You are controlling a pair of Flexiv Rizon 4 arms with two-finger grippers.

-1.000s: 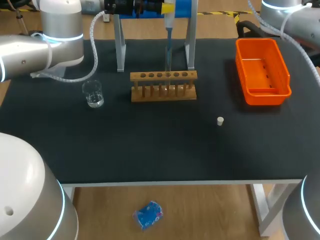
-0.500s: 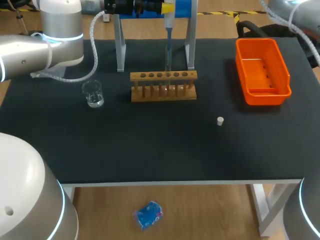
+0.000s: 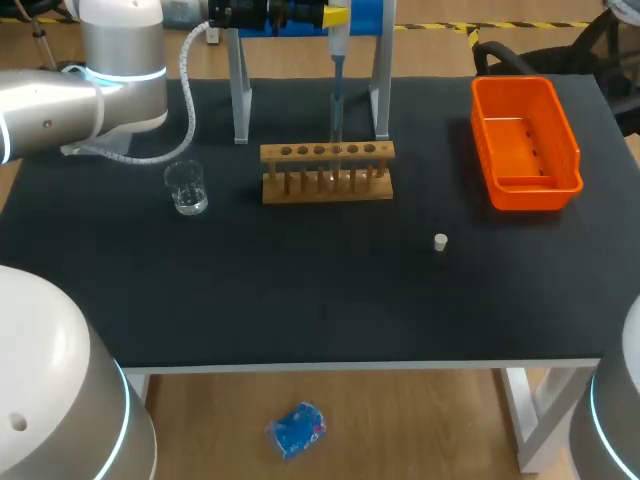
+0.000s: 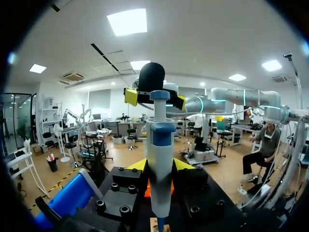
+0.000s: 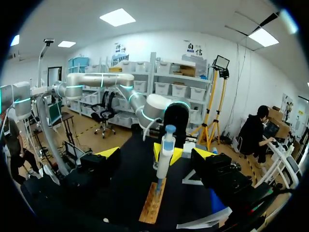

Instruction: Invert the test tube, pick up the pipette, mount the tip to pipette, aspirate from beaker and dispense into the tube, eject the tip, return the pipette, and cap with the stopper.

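My left gripper [image 3: 335,14] is at the table's back edge, shut on the upright pipette [image 3: 336,90]. The pipette's thin lower end reaches down to the wooden tube rack [image 3: 327,172]. In the left wrist view the white and blue pipette [image 4: 160,154] stands between my left gripper's [image 4: 160,166] yellow tips. My right gripper [image 5: 157,152] is wide open, facing the pipette [image 5: 164,154] and the rack [image 5: 152,203] from a distance. The glass beaker [image 3: 187,188] stands left of the rack. The small white stopper [image 3: 440,241] lies to the rack's front right.
An orange bin [image 3: 525,140] sits at the back right. The grey-legged stand [image 3: 240,90] with its blue top rises just behind the rack. My left arm [image 3: 90,85] lies across the back left corner.
My right arm has drawn back up and to the right, out of the head view. The left arm and the pipette have stayed put.
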